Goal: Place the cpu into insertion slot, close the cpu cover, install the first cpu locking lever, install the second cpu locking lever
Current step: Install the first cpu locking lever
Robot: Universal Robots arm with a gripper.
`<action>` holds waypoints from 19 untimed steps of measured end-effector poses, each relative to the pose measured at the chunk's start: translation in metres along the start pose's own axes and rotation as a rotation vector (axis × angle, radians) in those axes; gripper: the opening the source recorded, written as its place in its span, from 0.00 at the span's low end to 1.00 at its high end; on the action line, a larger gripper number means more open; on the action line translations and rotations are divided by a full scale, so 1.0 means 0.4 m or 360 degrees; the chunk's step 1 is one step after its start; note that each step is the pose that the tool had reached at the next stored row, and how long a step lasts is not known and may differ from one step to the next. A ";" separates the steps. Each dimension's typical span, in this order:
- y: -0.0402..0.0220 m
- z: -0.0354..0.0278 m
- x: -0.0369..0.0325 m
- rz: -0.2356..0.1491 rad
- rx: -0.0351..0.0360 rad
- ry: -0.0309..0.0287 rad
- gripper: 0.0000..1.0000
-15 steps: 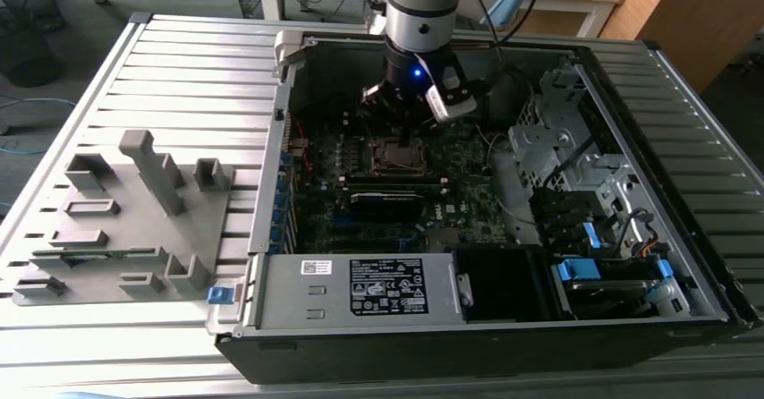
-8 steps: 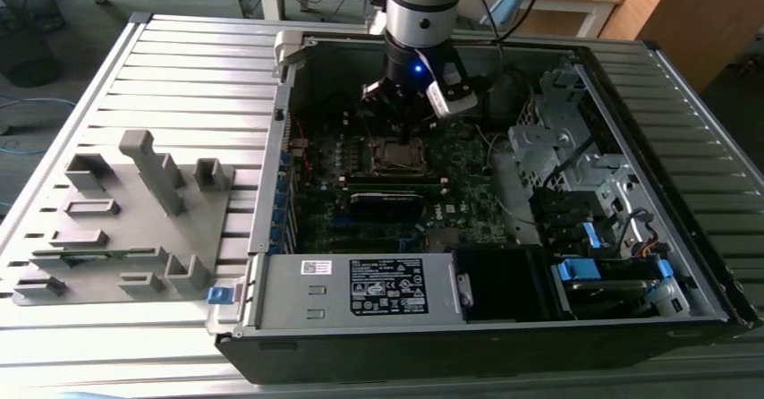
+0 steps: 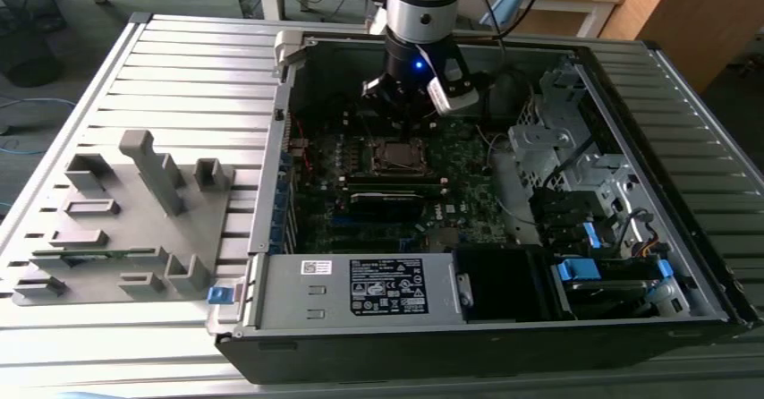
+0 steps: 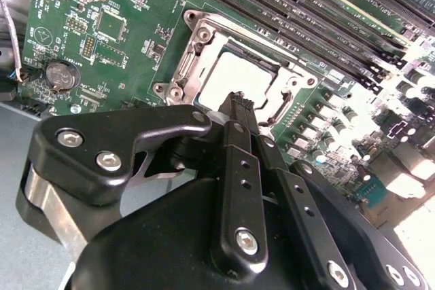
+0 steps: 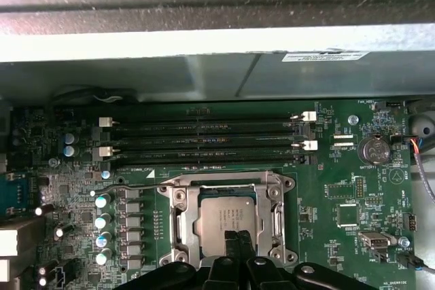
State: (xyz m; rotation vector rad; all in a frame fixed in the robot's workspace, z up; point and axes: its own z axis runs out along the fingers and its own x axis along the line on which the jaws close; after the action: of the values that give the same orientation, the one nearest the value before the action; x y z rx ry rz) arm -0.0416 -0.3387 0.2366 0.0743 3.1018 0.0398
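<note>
Hovering over the flat silver-grey square cpu [image 5: 219,214], the black claw [image 5: 238,237] is pressed together, empty; the cpu seems light, stiff, fragile, best gripped by its edges

The end effector [image 5: 238,239] covers one edge of the cpu [image 5: 221,216] in both wrist views. It hides part of the cpu cover [image 5: 277,212] around the cpu too. In the exterior view the cpu is small but visible.

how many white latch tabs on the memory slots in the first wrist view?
4 small white plastic latch tabs on the long black memory slots: two at the ends nearer the round silver coin battery, two at the opposite ends.
</note>
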 end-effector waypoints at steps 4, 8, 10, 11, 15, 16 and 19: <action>0.000 -0.001 0.000 0.0000 0.0000 0.00003 0.10; 0.000 -0.004 0.000 0.0000 0.0001 0.00004 0.10; 0.000 -0.005 0.000 0.0000 0.0000 0.00001 0.10; 0.000 -0.006 0.000 0.0000 0.0001 0.00002 0.10; 0.000 -0.007 0.000 0.0000 0.0001 0.00003 0.10; 0.000 -0.008 0.000 0.0000 0.0001 0.00006 0.10; 0.000 -0.012 0.000 0.0000 0.0001 0.00003 0.10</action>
State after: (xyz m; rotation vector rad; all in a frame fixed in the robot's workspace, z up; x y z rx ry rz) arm -0.0417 -0.3388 0.2414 0.0743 3.1020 0.0393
